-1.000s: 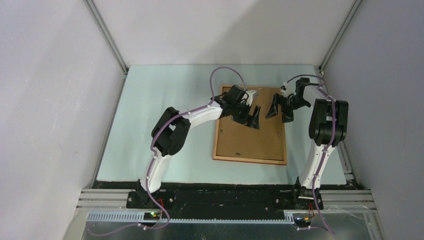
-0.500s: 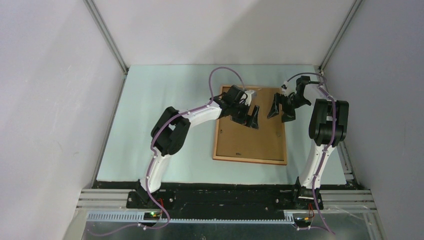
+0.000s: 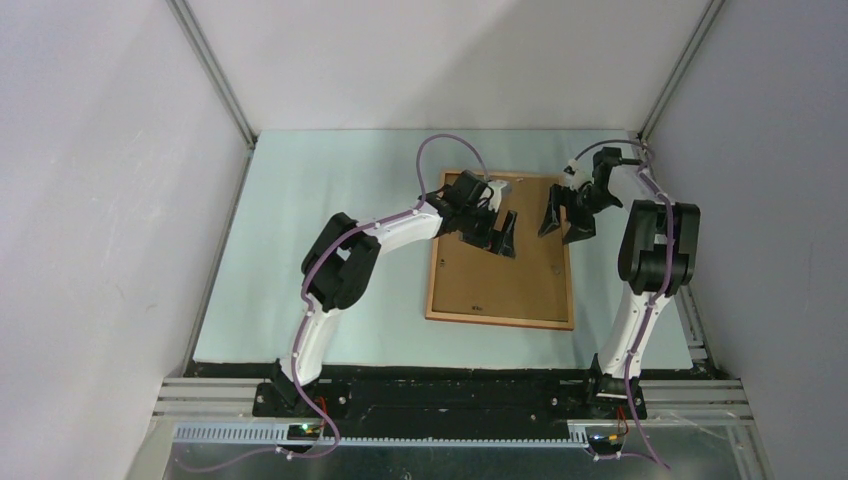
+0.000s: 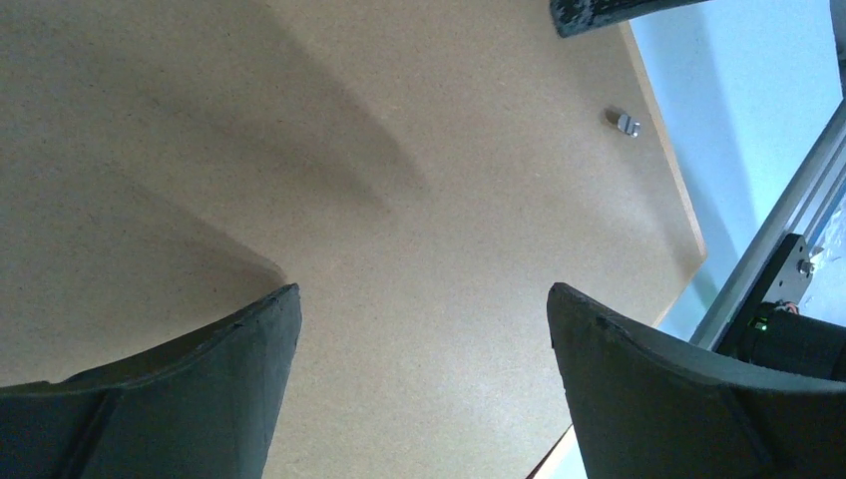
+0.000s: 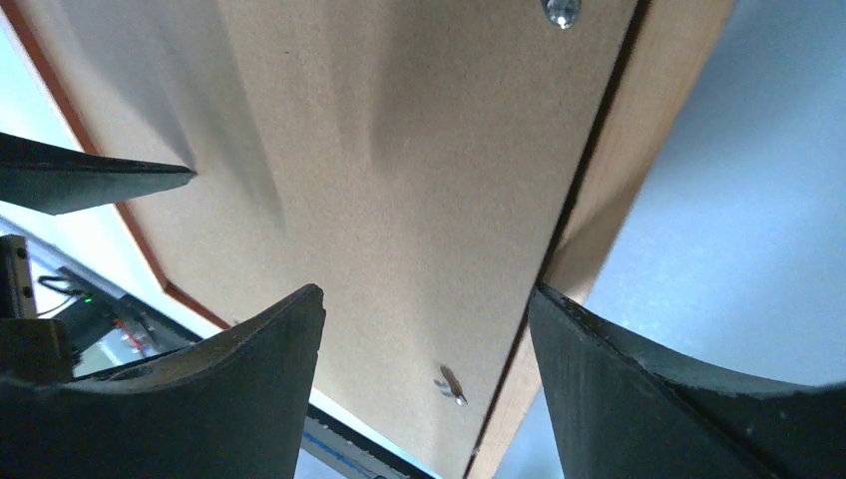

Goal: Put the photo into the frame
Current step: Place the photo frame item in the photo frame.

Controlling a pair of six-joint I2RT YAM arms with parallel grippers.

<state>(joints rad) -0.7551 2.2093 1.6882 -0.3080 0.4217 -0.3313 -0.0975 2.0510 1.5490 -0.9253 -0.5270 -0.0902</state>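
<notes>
The frame (image 3: 431, 290) lies flat in the middle of the table with a brown backing board (image 3: 505, 285) filling it. The photo is hidden. My left gripper (image 3: 500, 235) hovers open over the board's upper middle, with bare board (image 4: 399, 150) showing between its fingers (image 4: 424, 291). My right gripper (image 3: 563, 222) hangs open over the frame's upper right edge. Its fingers straddle the line where board (image 5: 419, 150) meets the frame moulding (image 5: 609, 170), right by the tip of the right-hand finger. Neither gripper holds anything.
Small metal turn clips (image 4: 625, 123) (image 5: 451, 384) sit on the board near the frame's edge. The pale green table mat (image 3: 330, 240) extends left of the frame. Grey enclosure walls and aluminium rails (image 3: 690, 320) stand close on the right.
My right gripper has drifted slightly toward the back right over the frame's edge. The left gripper has stayed almost still.
</notes>
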